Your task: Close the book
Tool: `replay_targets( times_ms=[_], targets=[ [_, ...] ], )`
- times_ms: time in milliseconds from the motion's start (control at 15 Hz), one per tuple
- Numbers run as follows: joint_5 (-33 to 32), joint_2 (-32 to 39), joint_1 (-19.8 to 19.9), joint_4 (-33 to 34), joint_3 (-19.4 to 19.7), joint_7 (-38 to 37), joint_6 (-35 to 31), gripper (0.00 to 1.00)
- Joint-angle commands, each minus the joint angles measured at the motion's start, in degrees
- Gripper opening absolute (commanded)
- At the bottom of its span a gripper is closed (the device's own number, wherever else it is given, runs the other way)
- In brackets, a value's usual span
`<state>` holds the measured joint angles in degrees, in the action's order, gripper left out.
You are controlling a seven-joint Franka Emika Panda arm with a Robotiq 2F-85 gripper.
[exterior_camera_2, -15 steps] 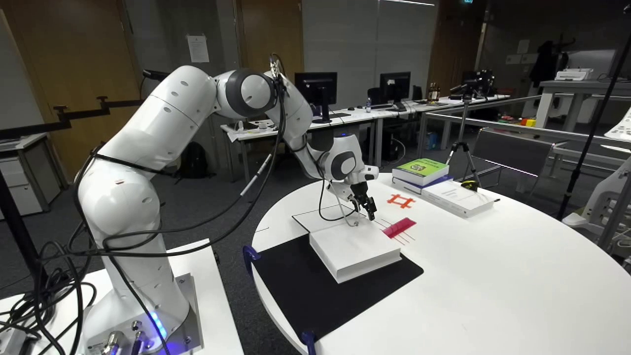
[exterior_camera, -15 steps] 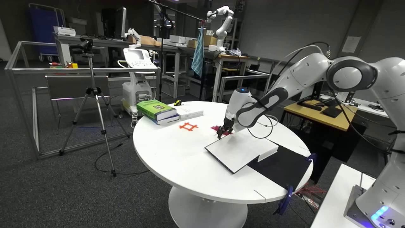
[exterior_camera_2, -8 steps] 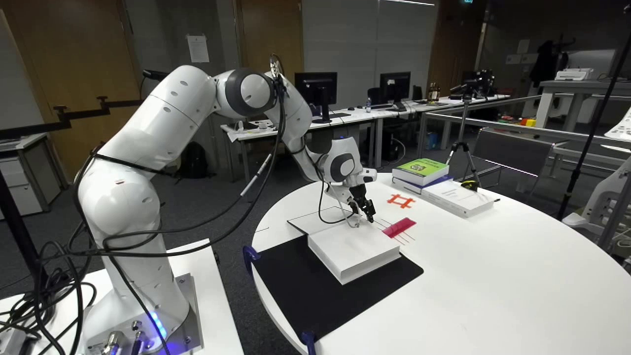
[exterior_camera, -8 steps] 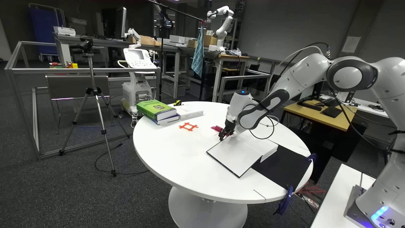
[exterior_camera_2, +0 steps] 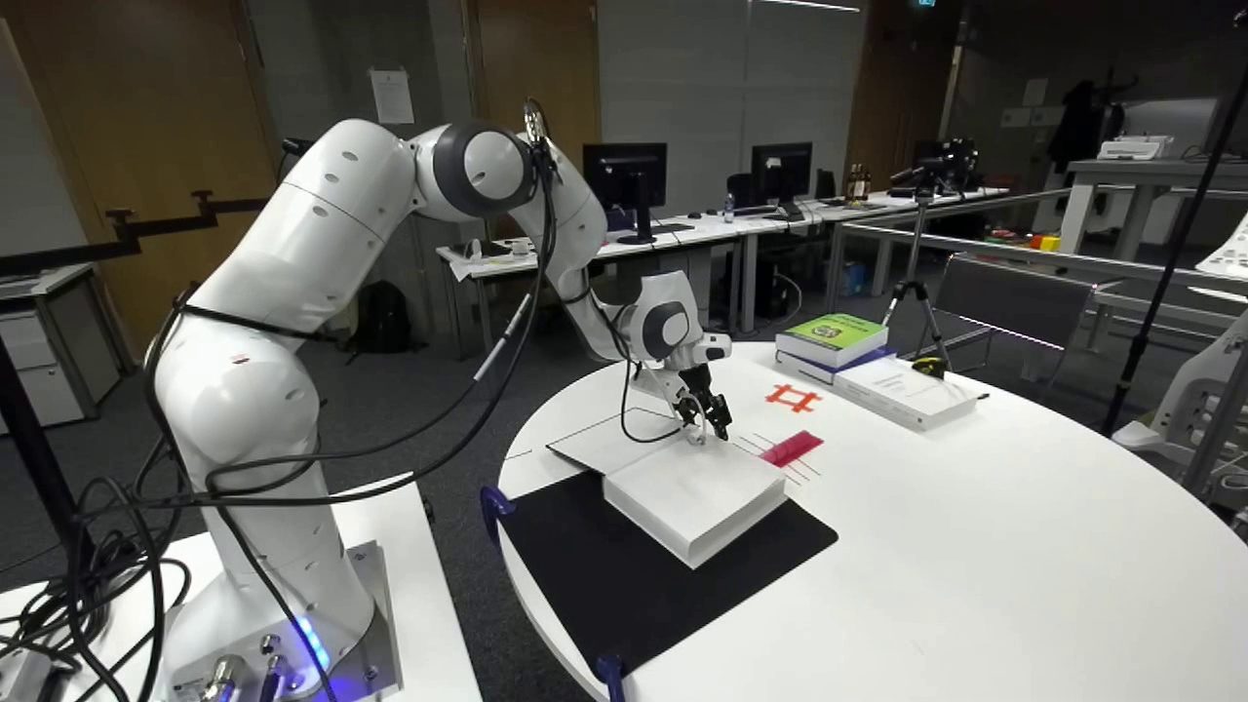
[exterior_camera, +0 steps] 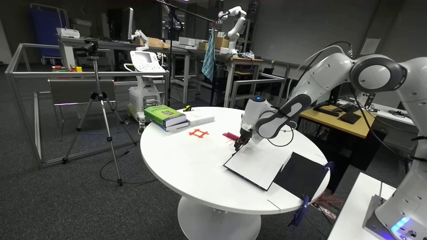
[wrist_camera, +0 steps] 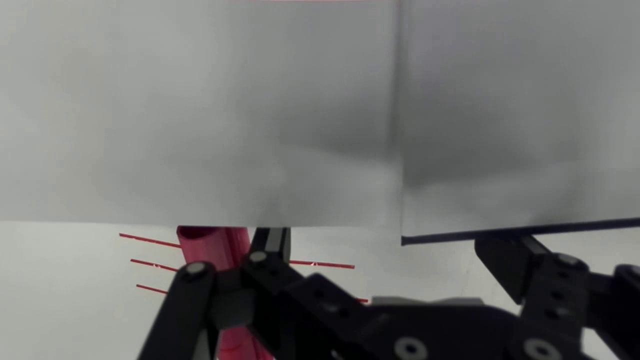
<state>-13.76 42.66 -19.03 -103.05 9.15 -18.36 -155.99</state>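
Book [exterior_camera_2: 673, 480] is laid open; at the book's edge, the gripper [wrist_camera: 386, 241] is positioned with fingers [wrist_camera: 507, 265] spread apart.

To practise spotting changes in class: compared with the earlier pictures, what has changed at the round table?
The gripper has shifted toward the robot's base, and the open book has turned, its cover swinging the same way. Nothing was visibly taken hold of or let go. The open book remains open; the green book and black mat stayed put.
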Motion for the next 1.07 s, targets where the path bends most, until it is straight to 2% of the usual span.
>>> replay_targets(
  times_ms=[0,600,1000],
  targets=[
    [-1.6,-5.1,-0.9,-5.7,1.4,0.0,-1.9,1.0],
    [-1.0,-9.0,-0.2,-8.6,0.7,-0.1,-2.1,1.0],
    [-1.6,-15.4,-1.2,-17.1,-0.1,-0.6,-5.3,1.0]
  ],
)
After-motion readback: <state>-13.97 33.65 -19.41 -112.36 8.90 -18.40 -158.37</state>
